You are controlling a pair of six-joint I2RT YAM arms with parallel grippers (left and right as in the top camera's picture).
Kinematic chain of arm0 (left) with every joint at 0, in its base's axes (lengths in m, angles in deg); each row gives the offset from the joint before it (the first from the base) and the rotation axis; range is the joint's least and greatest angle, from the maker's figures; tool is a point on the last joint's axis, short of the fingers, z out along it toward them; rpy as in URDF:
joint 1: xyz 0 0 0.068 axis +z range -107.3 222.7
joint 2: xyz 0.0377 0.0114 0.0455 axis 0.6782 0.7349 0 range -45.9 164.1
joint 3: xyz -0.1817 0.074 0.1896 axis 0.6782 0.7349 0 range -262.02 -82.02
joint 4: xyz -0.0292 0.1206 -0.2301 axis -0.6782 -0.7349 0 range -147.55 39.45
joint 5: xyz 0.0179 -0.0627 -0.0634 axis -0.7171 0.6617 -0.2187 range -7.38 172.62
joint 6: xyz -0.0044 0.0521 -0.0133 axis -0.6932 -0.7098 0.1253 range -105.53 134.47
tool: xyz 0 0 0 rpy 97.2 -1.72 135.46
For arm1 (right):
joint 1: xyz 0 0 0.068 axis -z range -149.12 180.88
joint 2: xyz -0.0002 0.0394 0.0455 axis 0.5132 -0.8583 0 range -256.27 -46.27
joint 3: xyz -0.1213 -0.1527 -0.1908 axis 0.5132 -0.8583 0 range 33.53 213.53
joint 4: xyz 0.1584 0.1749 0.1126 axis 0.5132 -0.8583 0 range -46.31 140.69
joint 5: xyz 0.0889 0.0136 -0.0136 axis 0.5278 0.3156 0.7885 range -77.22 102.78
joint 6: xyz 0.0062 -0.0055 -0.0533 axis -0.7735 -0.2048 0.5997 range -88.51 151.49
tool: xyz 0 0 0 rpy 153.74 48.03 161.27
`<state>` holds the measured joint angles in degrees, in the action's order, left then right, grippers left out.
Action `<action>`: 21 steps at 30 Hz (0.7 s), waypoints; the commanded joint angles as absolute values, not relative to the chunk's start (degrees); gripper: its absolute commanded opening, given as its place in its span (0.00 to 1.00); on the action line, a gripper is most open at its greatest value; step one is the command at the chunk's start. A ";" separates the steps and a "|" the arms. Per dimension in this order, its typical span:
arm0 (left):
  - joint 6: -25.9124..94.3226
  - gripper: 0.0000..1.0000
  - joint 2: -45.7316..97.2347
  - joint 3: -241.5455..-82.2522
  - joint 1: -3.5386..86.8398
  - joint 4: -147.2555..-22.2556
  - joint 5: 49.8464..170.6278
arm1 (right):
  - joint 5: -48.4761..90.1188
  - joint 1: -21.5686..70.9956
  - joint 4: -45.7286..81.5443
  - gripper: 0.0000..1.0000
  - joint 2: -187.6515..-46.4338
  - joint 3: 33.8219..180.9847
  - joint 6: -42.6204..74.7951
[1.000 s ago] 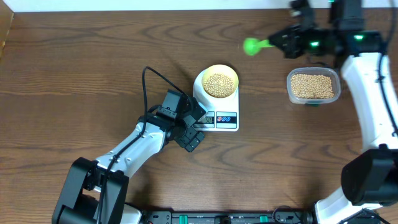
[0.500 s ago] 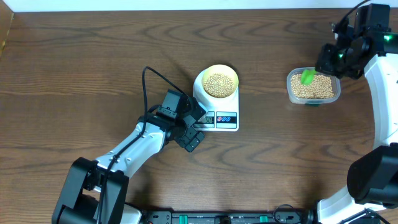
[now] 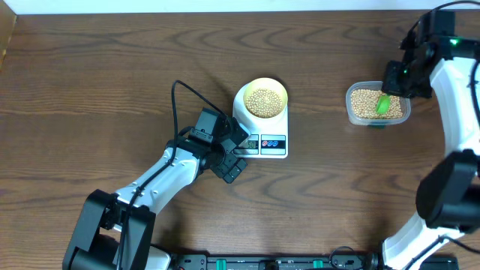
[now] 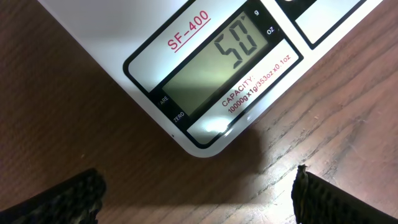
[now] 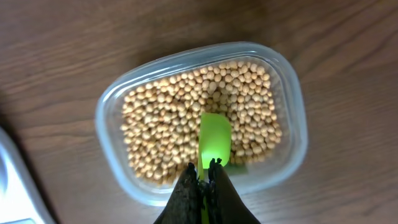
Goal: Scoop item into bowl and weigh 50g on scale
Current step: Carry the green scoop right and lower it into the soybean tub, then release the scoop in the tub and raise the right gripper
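The pale yellow bowl (image 3: 262, 98) holds tan beans (image 3: 262, 101) and stands on the white scale (image 3: 274, 145). In the left wrist view the scale's display (image 4: 214, 67) reads 50 g. My left gripper (image 3: 234, 156) is open and empty on the table just left of the scale's front corner; its fingertips (image 4: 196, 193) frame bare wood. My right gripper (image 3: 396, 76) is shut on a green scoop (image 5: 214, 138), whose blade rests on the beans (image 5: 168, 134) in the clear container (image 5: 115, 102). The scoop also shows in the overhead view (image 3: 382, 105).
The clear plastic container (image 3: 354, 118) of beans sits right of the scale. A black cable (image 3: 180, 91) loops from the left arm over the table. The table's far edge runs along the top of the overhead view.
My right gripper swung the green scoop from above the table, right of the bowl, over to the clear container and lowered its blade onto the beans. The left arm stayed still.
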<state>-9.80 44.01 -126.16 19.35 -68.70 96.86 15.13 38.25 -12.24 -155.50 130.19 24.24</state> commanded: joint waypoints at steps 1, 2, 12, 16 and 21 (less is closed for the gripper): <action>-10.57 0.98 44.78 -126.05 19.50 -68.85 96.53 | 13.60 38.30 -11.19 0.01 -157.42 130.80 23.39; -10.57 0.98 44.78 -126.05 19.50 -68.85 96.53 | 13.36 38.30 -10.74 0.01 -158.06 130.80 23.39; -10.57 0.98 44.78 -126.05 19.50 -68.85 96.53 | 13.34 38.30 -10.47 0.01 -161.49 130.80 23.39; -10.57 0.98 44.78 -126.05 19.50 -68.85 96.53 | 13.36 38.30 -11.19 0.22 -161.36 130.82 23.39; -10.57 0.98 44.78 -126.05 19.50 -68.85 96.53 | 13.36 38.30 -12.20 0.50 -161.07 131.46 23.41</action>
<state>-9.80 44.01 -126.16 19.35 -68.70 96.86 14.08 38.25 -11.89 -160.79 130.69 23.78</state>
